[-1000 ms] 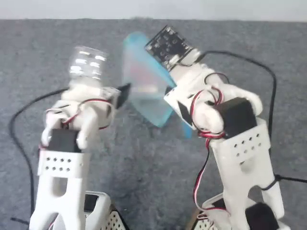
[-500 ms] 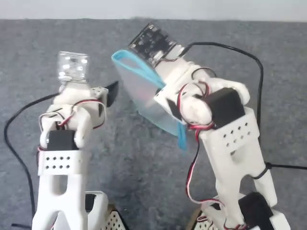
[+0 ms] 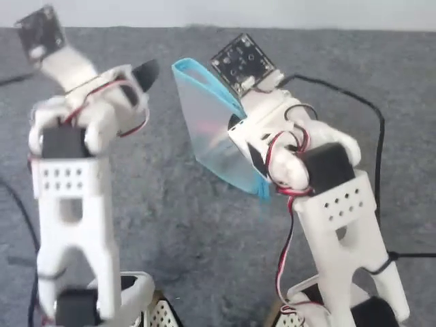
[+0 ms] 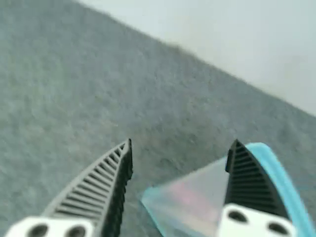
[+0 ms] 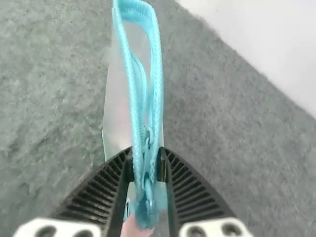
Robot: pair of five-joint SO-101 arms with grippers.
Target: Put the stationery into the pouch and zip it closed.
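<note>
A clear pouch (image 3: 211,133) with a light blue zipper edge hangs above the grey table, held up by my right gripper (image 3: 240,129). In the right wrist view the black jaws of the right gripper (image 5: 146,163) are shut on the blue zipper band of the pouch (image 5: 133,94), near the zipper pull. My left gripper (image 3: 146,71) is raised to the left of the pouch, apart from it. In the left wrist view the left gripper (image 4: 180,148) is open with nothing between its fingers, and the pouch (image 4: 192,202) lies beyond it. Something pinkish shows faintly through the clear wall.
Grey carpet-like table surface (image 3: 177,225) lies under both arms. Black cables (image 3: 371,102) run behind the right arm. A pale wall (image 3: 272,12) borders the table's far edge.
The left arm has lifted and swung back to the left, away from the pouch. The right arm shifted slightly, still holding the pouch up.
</note>
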